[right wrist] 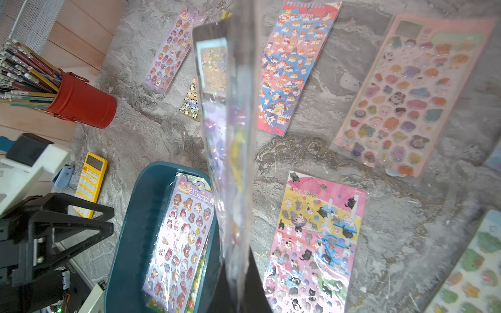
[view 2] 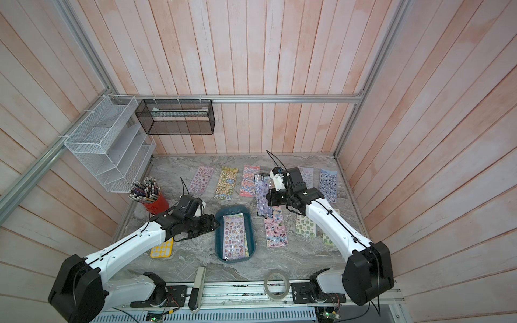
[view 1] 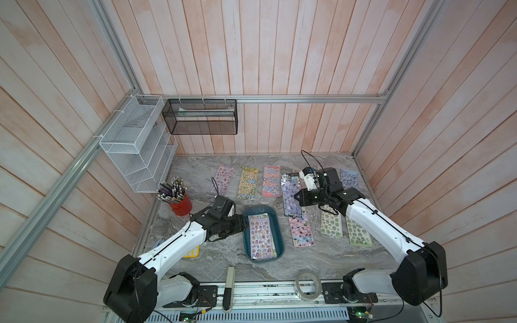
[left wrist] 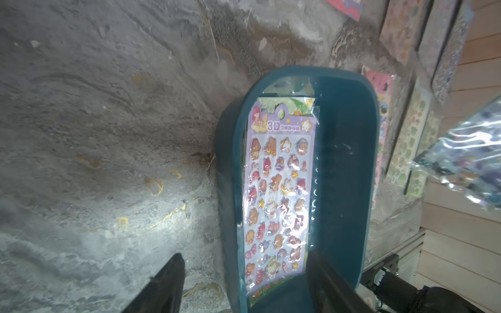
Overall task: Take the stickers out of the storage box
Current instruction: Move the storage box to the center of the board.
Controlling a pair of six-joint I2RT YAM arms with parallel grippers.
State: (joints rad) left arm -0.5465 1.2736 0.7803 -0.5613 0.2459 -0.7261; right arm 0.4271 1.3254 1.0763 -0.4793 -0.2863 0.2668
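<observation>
Box, front-middle of counter, held a purple sheet over a green sheet; left fingers gaped astride its wall and risked clamping plastic rather than the slick sleeve, while right fingers, clenched on a dangling sheet, might let it slip.

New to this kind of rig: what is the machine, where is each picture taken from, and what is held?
A white left arm and right arm stand at a marble table's near edge. Two pictures look down from above; two come from cameras on the arms' wrists. Loose sticker sheets lie spread on the table; more lie in the teal storage box. A red pencil cup and a tape roll sit aside. The right gripper is shut on a purple sticker sheet, held above the table. The left gripper is open at the box's rim, holding nothing.
</observation>
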